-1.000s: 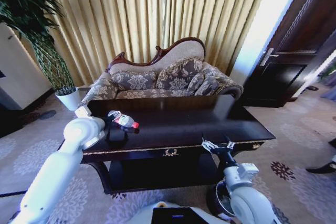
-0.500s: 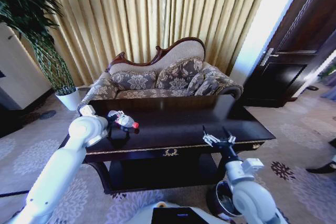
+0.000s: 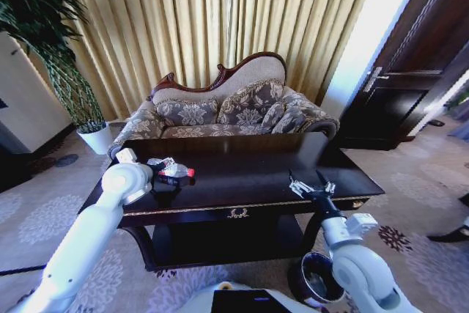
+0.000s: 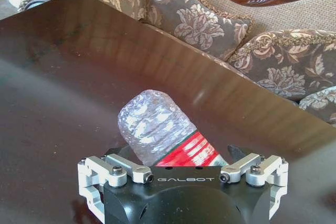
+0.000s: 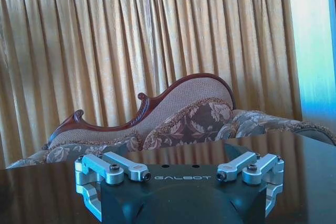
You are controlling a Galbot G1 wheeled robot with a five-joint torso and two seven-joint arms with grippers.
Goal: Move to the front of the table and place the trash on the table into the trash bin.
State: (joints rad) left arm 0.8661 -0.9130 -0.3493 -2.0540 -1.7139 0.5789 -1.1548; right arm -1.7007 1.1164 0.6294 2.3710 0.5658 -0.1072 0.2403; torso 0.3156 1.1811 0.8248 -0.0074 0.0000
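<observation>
Inspector: Where do things sit on your feed?

Operator: I see the bottle (image 3: 174, 171) on the table (image 3: 249, 174), left side. The sofa (image 3: 227, 111) stands behind the table. The trash bin (image 3: 315, 284) sits on the floor before its right front corner.

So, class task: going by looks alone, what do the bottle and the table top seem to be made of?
The bottle: thin clear plastic, by its see-through, crinkled, light-catching wall; a glossy red label wraps its lower part.
The table: probably dark wood under a glossy finish, since its top mirrors the sofa and curtains; it could be veneer.
</observation>
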